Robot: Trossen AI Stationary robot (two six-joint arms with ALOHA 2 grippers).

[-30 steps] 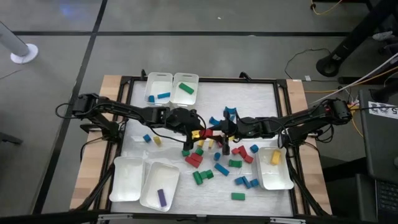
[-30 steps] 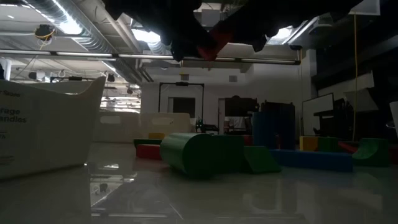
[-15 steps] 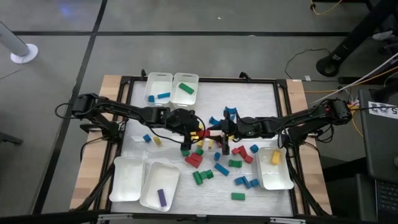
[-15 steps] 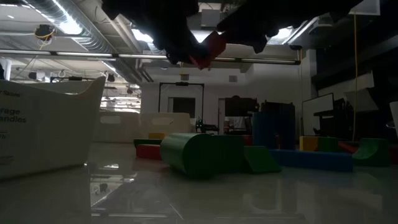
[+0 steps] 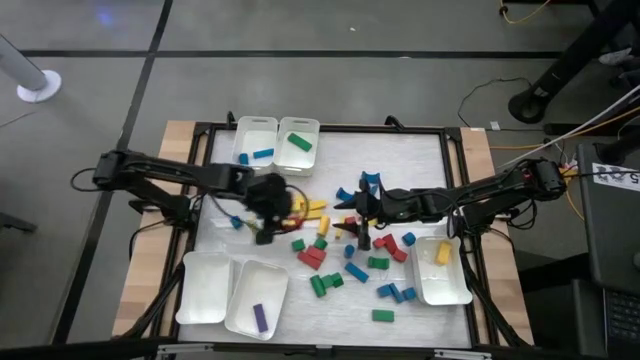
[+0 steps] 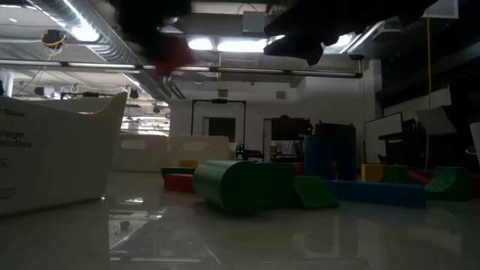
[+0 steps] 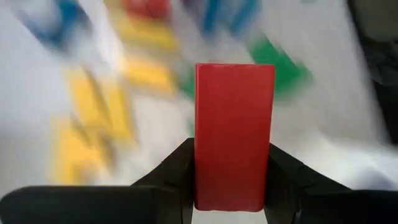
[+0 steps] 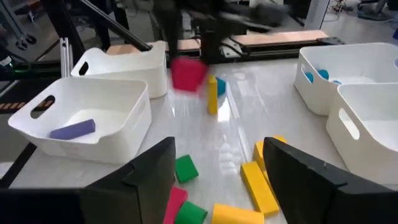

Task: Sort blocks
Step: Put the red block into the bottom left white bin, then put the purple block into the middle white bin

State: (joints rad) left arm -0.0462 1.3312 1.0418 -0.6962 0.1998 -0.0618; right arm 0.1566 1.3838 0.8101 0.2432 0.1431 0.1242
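Observation:
My left gripper [image 5: 267, 214] hangs over the table's left middle, shut on a red bar block [image 7: 234, 137], which also shows in the air in the right wrist view [image 8: 188, 73] and the low view [image 6: 174, 54]. My right gripper [image 5: 351, 214] stands open above the pile at the table's centre, with nothing between its fingers [image 8: 217, 186]. Loose red, yellow, blue and green blocks [image 5: 345, 255] lie flat on the white mat. My left gripper pinches the red bar's two long sides near its lower end [image 7: 231, 186] between its two fingers. The fingers slant downward from the table's left side. The bar sticks out beyond the fingertips, lifted clear of the table.
Two white trays stand at the far edge, one with blue blocks [image 5: 254, 128] and one with a green block [image 5: 298, 128]. At the near left are an empty tray [image 5: 204, 290] and one with a purple block [image 5: 250, 285]. At the right a tray [image 5: 440, 285] holds a yellow block.
My left gripper has taken the red bar where both grippers met over the centre and carried it toward the table's left edge, tipping downward. My right gripper has opened, let go of the bar, and kept its place.

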